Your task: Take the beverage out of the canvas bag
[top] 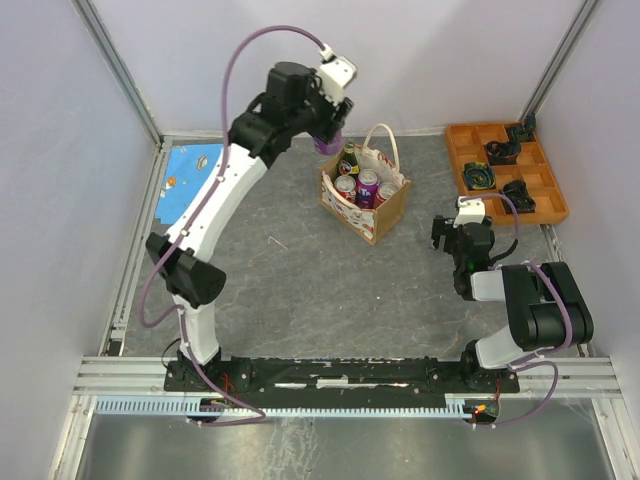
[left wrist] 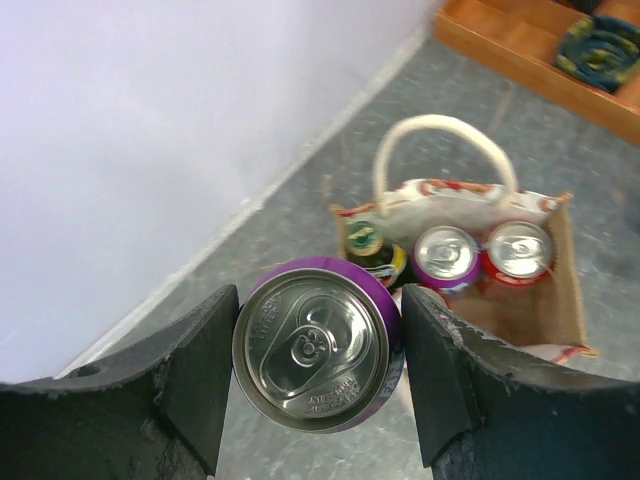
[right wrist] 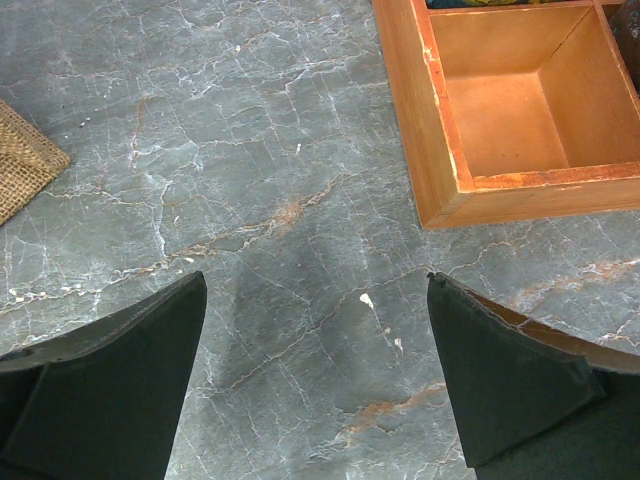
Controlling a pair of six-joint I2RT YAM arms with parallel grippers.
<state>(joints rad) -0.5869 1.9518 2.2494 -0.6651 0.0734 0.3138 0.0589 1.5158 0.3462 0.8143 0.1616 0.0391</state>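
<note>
L gripper (left wrist: 318,300) clamps a purple can (left wrist: 316,352) side-on, pads on opposite sides of its wall, jaws abt halfway apart; can is held in the air just beyond the canvas bag (top: 392,212), off its far-left corner, above rim level. Bag stands upright on the table (top: 300,270), handles up, w/ a green-labelled drink (left wrist: 372,243), a second purple can (left wrist: 446,255) and two red cans (top: 385,193) inside. R gripper (right wrist: 315,285) hangs well right of the bag, low over the table, jaws spread wide, nothing btwn them; orange tray (right wrist: 430,130) is further right of the bag.

Orange tray (top: 466,140) sits right; blue sheet (top: 180,190) left.
</note>
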